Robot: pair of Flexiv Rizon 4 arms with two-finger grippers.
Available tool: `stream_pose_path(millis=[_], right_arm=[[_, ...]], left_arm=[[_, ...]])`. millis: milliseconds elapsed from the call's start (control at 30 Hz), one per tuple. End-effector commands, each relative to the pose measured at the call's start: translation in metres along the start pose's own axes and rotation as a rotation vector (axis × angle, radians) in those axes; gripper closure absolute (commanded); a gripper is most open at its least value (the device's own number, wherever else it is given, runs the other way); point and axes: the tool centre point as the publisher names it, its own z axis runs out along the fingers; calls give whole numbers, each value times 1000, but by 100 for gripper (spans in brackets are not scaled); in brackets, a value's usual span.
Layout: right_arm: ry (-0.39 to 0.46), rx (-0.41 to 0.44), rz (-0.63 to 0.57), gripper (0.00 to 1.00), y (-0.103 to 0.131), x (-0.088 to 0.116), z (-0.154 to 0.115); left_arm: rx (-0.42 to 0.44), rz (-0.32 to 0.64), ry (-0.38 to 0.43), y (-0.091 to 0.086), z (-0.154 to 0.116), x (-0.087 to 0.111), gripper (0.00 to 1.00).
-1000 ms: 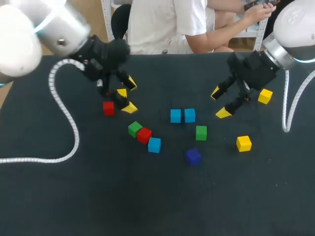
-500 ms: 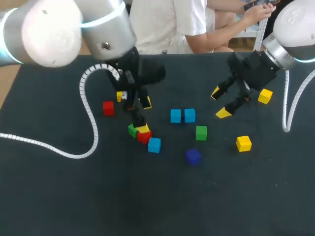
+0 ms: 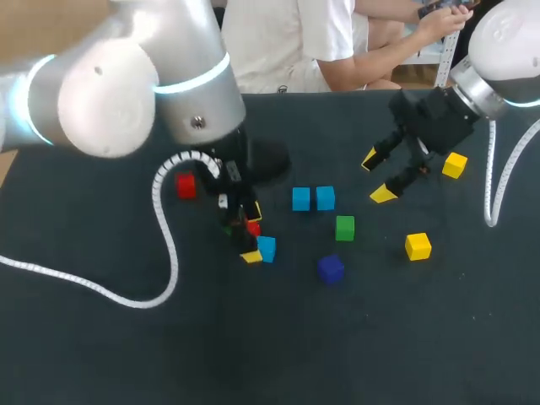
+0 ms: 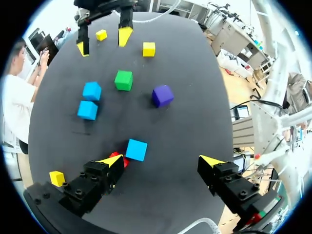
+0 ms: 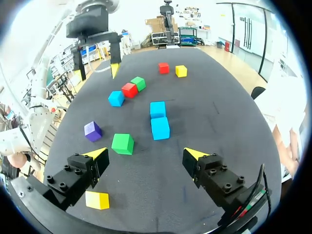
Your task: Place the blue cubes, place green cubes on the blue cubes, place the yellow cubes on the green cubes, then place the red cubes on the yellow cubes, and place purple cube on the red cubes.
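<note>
My left gripper (image 3: pixel 251 234) hangs open over a diagonal row of cubes, with a blue cube (image 3: pixel 267 248) beside its front finger and a red cube (image 3: pixel 253 227) half hidden under it. In the left wrist view that blue cube (image 4: pixel 136 149) lies just ahead of the open left gripper (image 4: pixel 162 160), and the red cube (image 4: pixel 118 159) is partly hidden behind one fingertip. Two more blue cubes (image 3: pixel 301 199) (image 3: pixel 326 197) sit side by side mid-table. Near them lie a green cube (image 3: pixel 344 228) and the purple cube (image 3: pixel 331 269). My right gripper (image 3: pixel 376 176) stands open and empty at the back right, above the table (image 5: pixel 146 153).
A yellow cube (image 3: pixel 418 245) lies at the right and another (image 3: pixel 455 164) behind my right gripper. A lone red cube (image 3: pixel 186 186) sits at the back left, with a yellow cube (image 5: pixel 181 71) beside it. The row's green cube (image 5: pixel 139 83) shows in the right wrist view.
My left arm has swung from the back left, by the lone red cube, forward and right to hang over the green-red-blue row. The right arm has kept still.
</note>
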Motion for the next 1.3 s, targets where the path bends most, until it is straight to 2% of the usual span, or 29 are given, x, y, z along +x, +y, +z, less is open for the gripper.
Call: stream_pose_path(millis=[33,100,400,700,1067,1300], right_arm=[[-2,0,-1,0,0,0,0],[-2,0,-1,0,0,0,0],[-2,0,-1,0,0,0,0],[-2,0,-1,0,0,0,0],[-2,0,-1,0,0,0,0],[-2,0,-1,0,0,0,0]], left_arm=[[-19,21,51,0,8,-12,0],[-31,53,75,0,8,-16,0],[-30,172,82,-1,19,-24,0],[-25,168,97,0,31,-16,0],[-14,175,127,17,40,-14,0],[6,134,130,22,50,-2,0]])
